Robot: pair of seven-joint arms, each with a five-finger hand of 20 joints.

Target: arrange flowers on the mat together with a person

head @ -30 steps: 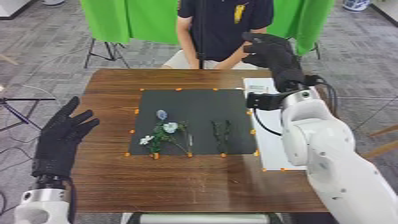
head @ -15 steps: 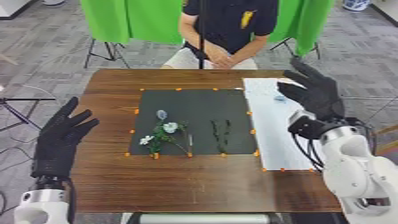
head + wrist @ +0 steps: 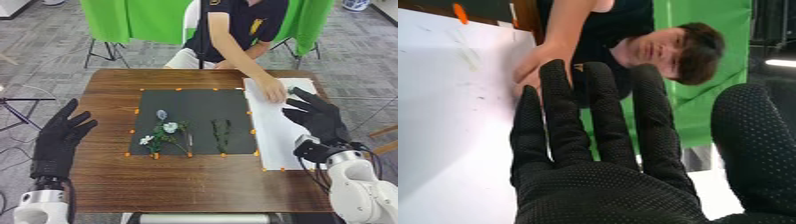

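Note:
On the dark mat in the head view lie a blue-grey flower, a pale blue bloom, a white flower with green leaves, and two green stems apart to their right. My right hand is open above the right side of the white sheet, holding nothing. A person's hand is down on the sheet's far part, close to my fingertips; what is under it is hidden. My left hand is open left of the mat. In the right wrist view, my right hand has straight fingers, with the person's hand beyond.
The white sheet lies along the right of the mat on the brown table. Orange markers edge the mat and sheet. The person sits at the table's far side, one arm stretched across its far edge.
My right hand came back from the far side toward me, opening out over the sheet's right side. The person's hand, earlier in the lap, has reached onto the sheet. My left hand stayed still.

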